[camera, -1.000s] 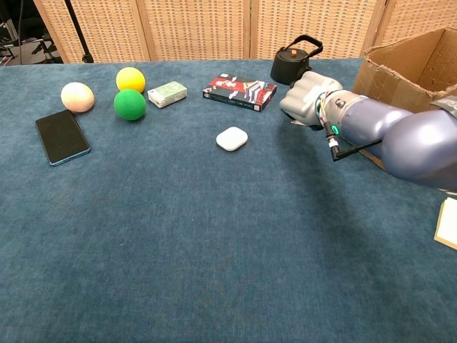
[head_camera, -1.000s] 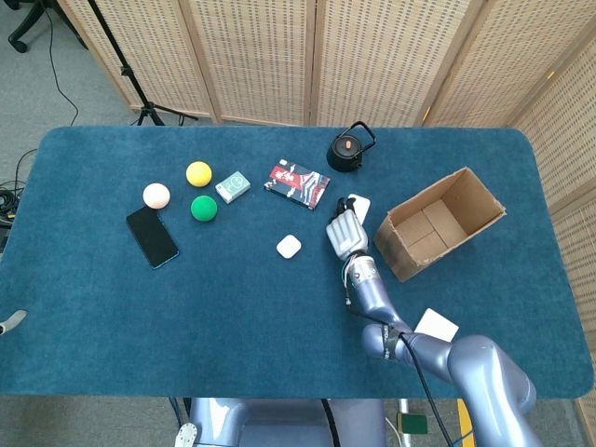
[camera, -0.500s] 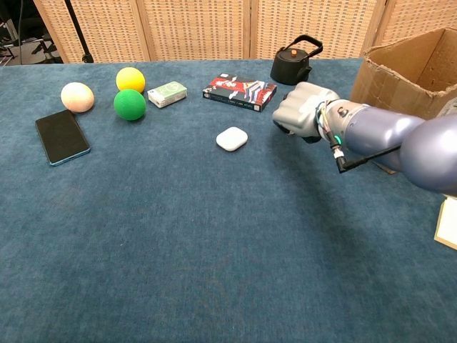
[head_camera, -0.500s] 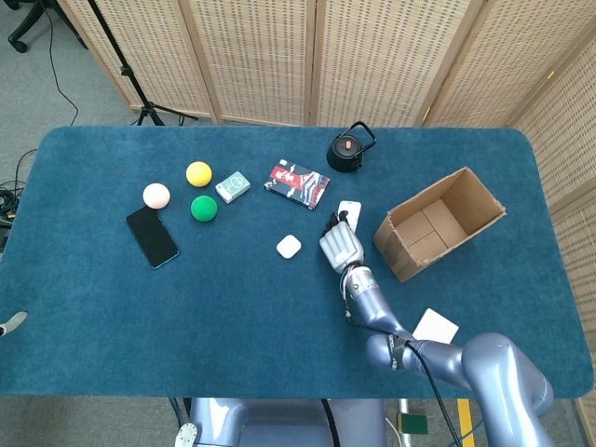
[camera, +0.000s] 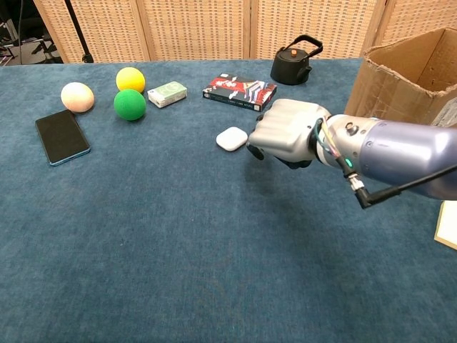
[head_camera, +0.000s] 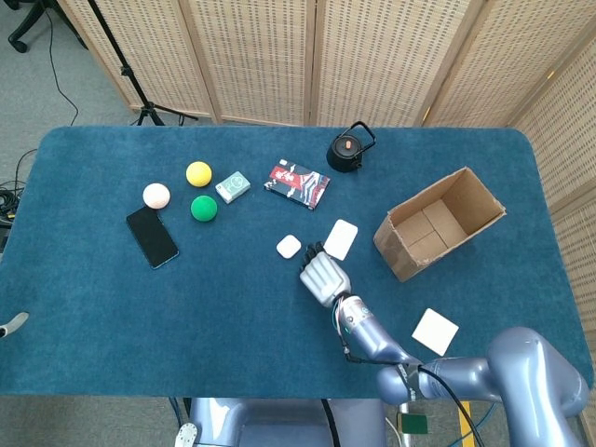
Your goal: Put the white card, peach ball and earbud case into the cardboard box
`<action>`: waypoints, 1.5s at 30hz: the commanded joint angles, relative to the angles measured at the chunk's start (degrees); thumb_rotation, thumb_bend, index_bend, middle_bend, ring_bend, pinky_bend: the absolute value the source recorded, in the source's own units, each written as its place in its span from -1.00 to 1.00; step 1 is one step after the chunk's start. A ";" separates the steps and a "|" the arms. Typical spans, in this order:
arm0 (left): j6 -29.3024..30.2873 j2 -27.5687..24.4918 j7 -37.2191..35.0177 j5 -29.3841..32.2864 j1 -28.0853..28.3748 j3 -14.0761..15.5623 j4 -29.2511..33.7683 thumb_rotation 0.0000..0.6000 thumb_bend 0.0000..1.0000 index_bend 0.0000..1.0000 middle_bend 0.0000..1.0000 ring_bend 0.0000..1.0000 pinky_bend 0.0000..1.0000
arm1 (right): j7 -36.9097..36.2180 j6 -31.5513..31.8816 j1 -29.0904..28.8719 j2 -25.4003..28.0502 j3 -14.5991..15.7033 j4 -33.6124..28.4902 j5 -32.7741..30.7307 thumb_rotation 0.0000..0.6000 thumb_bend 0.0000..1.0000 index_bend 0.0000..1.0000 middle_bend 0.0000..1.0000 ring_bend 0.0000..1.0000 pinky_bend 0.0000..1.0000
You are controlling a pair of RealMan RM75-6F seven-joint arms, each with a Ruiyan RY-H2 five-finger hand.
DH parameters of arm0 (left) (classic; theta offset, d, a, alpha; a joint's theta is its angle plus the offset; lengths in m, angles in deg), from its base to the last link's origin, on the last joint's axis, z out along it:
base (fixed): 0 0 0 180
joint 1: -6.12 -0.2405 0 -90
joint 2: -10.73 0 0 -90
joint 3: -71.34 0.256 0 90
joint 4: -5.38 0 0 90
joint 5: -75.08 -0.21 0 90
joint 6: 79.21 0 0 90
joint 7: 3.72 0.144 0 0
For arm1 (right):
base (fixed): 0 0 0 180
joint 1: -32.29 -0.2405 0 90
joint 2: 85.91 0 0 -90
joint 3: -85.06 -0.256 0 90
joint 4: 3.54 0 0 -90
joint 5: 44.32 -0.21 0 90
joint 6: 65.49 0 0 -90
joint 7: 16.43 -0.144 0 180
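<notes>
We see white earbud case (head_camera: 288,247), white card (head_camera: 341,238), peach ball (head_camera: 156,196), brown cardboard box (head_camera: 470,191), teal cloth (head_camera: 112,289), silver-blue right hand (camera: 283,132).

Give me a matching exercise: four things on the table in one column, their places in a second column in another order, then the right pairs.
Things:
1. peach ball
2. earbud case
3. kettle
4. white card

Places:
A. between the earbud case and the cardboard box
B. just above the black phone
C. near the table's far edge
D. just left of the right hand

Pairs: 1-B, 2-D, 3-C, 4-A
</notes>
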 commanded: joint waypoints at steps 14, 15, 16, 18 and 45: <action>0.23 -0.02 0.03 -0.53 -0.04 0.25 0.01 1.00 -0.98 -1.00 -1.00 -1.00 -0.81 | 2.51 4.20 1.08 0.70 0.72 9.67 0.00 1.00 1.00 -0.36 -0.49 -0.67 -0.58; 0.10 0.00 0.14 -0.51 0.03 0.25 0.03 1.00 -0.98 -1.00 -1.00 -1.00 -0.81 | 2.36 3.75 1.40 0.25 0.89 10.89 -0.72 1.00 1.00 -0.36 -0.49 -0.67 -0.58; 0.06 0.01 0.21 -0.50 0.05 0.25 0.06 1.00 -0.98 -1.00 -1.00 -1.00 -0.81 | 2.22 3.50 1.53 -0.06 0.95 11.61 -0.89 1.00 1.00 -0.36 -0.49 -0.67 -0.58; 0.04 0.05 0.42 -0.54 0.12 0.24 0.11 1.00 -0.98 -1.00 -1.00 -1.00 -0.81 | 1.88 2.92 1.79 -0.68 1.07 13.06 -1.13 1.00 1.00 -0.36 -0.49 -0.67 -0.58; 0.25 0.33 1.19 -0.83 0.09 0.49 0.33 1.00 -0.98 -1.00 -1.00 -1.00 -0.81 | -1.34 0.20 4.49 -1.28 3.47 11.30 2.64 1.00 1.00 -0.36 -0.49 -0.67 -0.58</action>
